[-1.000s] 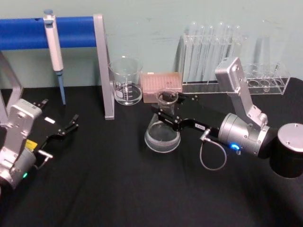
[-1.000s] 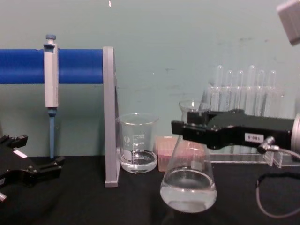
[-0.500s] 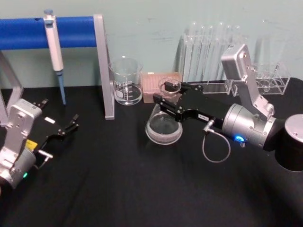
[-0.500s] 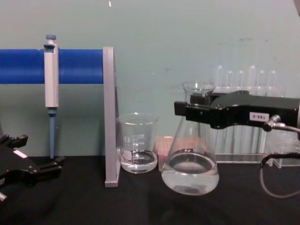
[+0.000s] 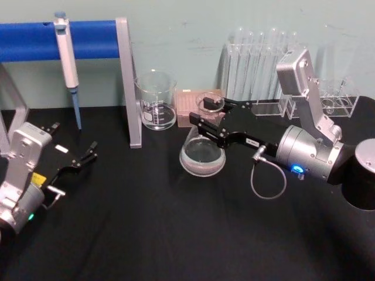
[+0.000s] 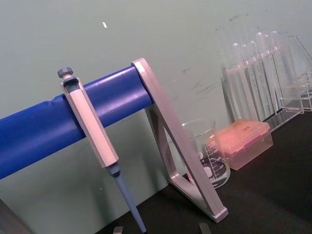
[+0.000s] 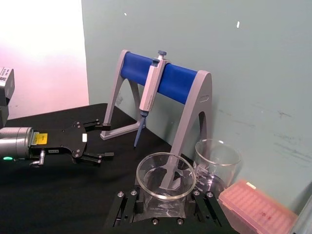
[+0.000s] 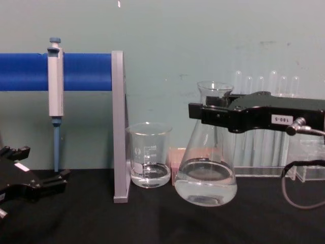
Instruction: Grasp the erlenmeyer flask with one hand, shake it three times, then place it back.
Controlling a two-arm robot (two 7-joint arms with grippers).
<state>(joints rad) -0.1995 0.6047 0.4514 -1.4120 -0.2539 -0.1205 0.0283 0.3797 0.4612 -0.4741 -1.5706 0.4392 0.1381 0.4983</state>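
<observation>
In midair, flask (image 8: 205, 175) upright again

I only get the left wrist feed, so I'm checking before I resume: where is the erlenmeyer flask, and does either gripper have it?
Observer: The right gripper is shut on the neck of the erlenmeyer flask, just right of the beaker.
Operator: Is it upright?
Observer: Yes. The chest view shows it upright, with clear liquid pooled in its wide base.
Operator: And the left gripper?
Observer: The left gripper is open, low over the table on the robot's left, well apart from the flask.
</observation>
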